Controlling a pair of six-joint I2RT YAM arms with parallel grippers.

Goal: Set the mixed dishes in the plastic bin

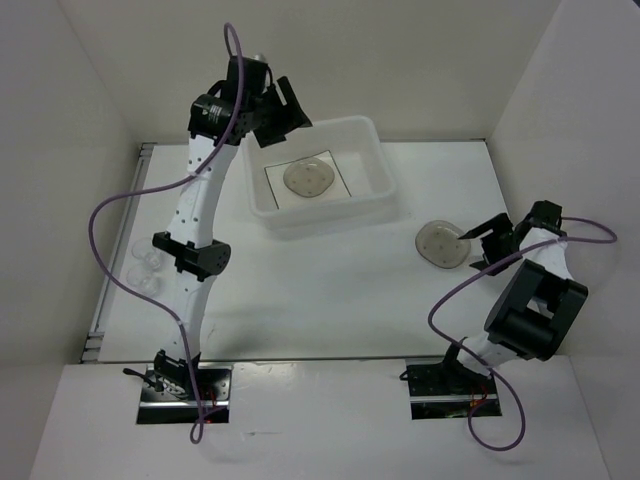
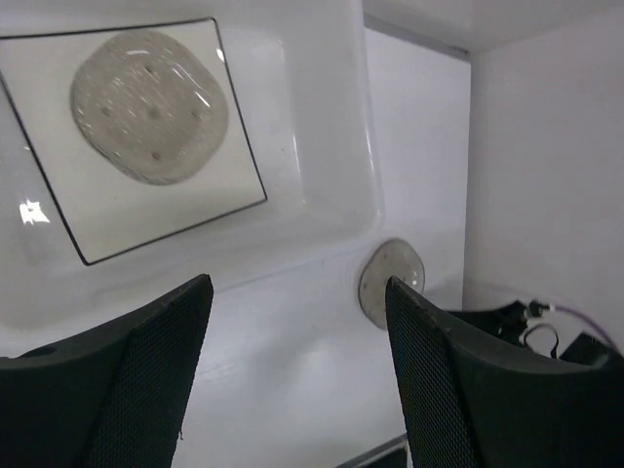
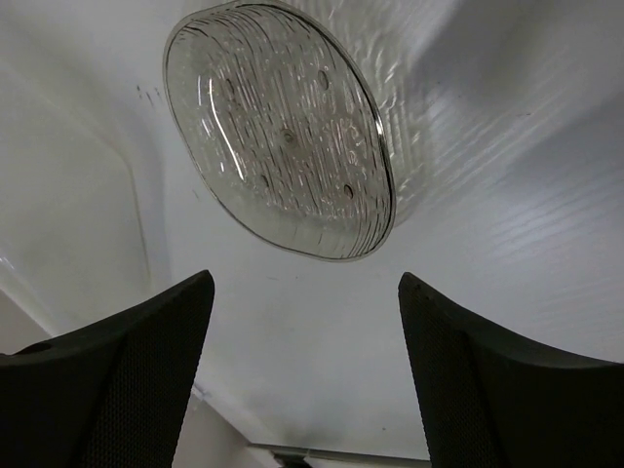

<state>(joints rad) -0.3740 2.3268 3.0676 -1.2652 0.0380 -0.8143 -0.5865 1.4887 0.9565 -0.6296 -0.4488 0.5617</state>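
2 black-and-white robot arms reach over a white worktop (image 1: 320, 300) enclosed by white panels (image 1: 60, 150), seen from above. The left arm (image 1: 195, 215) stretches far back. Its left pincer (image 1: 283, 108) hangs above the back-left corner of the plastic bin (image 1: 378, 150), fingers spread wide with nothing between them. The right arm (image 1: 530, 300) is folded on the right side of the worktop. Its right pincer (image 1: 478, 243) points left, also spread and empty.

The plastic bin, a translucent white tub with rounded corners, sits at the back of the worktop near the middle. Flat on its floor lies the square white plate (image 1: 282, 192) with a thin dark rim. 1 round speckled dish (image 1: 308, 179) rests on the middle of that plate. A 2nd round speckled dish (image 1: 441, 243) lies on the worktop outside the bin, to its right. In the right wrist view it sits just ahead of the right pincer's fingertips, not between them. Small clear cups (image 1: 146, 265) stand at the far left edge of the worktop, beside the left arm. Their exact count is hard to tell.
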